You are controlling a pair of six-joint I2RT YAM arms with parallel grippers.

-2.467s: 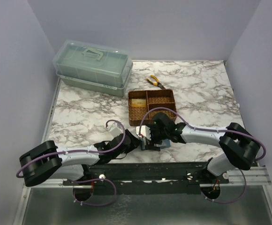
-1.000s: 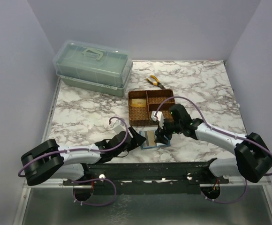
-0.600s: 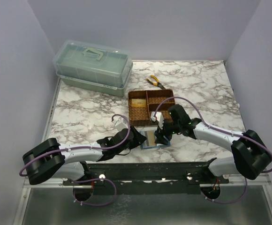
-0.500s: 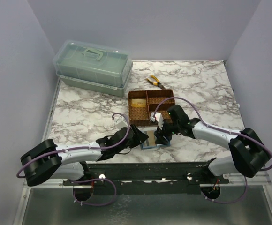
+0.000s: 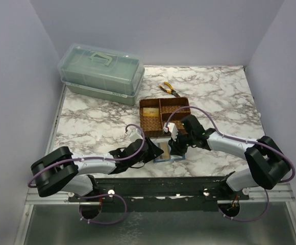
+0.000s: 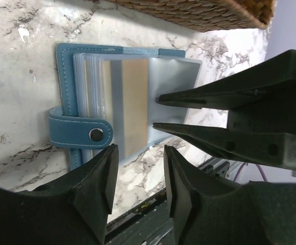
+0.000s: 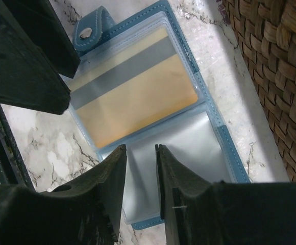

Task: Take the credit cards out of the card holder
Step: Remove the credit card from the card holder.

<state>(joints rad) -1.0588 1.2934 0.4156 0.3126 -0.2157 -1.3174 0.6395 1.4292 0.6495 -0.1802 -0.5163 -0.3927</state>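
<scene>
The card holder (image 5: 163,152) lies open and flat on the marble near the front edge, a teal-blue wallet with clear sleeves (image 7: 209,117). A yellowish-gold credit card with a grey stripe (image 7: 132,87) sits in its upper sleeve and also shows in the left wrist view (image 6: 135,107). The lower sleeve (image 7: 173,153) looks empty. My left gripper (image 6: 140,155) is open and empty, just off the wallet's snap strap (image 6: 79,133). My right gripper (image 7: 140,150) is open with a narrow gap, empty, right over the lower sleeve. Another yellowish card (image 5: 149,113) lies in the woven tray.
The brown woven tray (image 5: 174,126) stands just behind the wallet, close to my right gripper (image 7: 270,76). Yellow-handled pliers (image 5: 169,89) lie behind it. A green lidded box (image 5: 101,74) stands at the back left. The table's front edge is just below the wallet.
The wallet still lies open on the table. My left gripper has crept right to its edge. My right gripper stays low over it.
</scene>
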